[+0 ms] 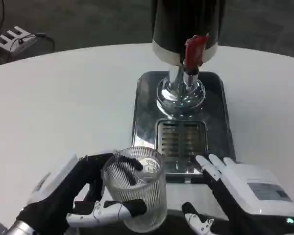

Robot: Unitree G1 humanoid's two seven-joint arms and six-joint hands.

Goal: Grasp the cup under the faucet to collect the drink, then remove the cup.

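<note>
A clear ribbed cup [137, 188] is held above the table near its front edge, left of the drip grille. My left hand [78, 198] wraps around it, with fingers behind the cup and the thumb across its front. The black drink dispenser [186, 24] with its red tap lever [196, 50] stands at the back on a steel base [147, 107]; the chrome faucet [182, 90] hangs above the slotted drip grille [181, 139]. My right hand [235, 193] lies at the lower right with fingers spread, holding nothing, just right of the cup.
The white round table [63, 98] stretches wide to the left and right of the dispenser. A grey power strip [12, 36] with cables lies on the dark floor beyond the far left edge.
</note>
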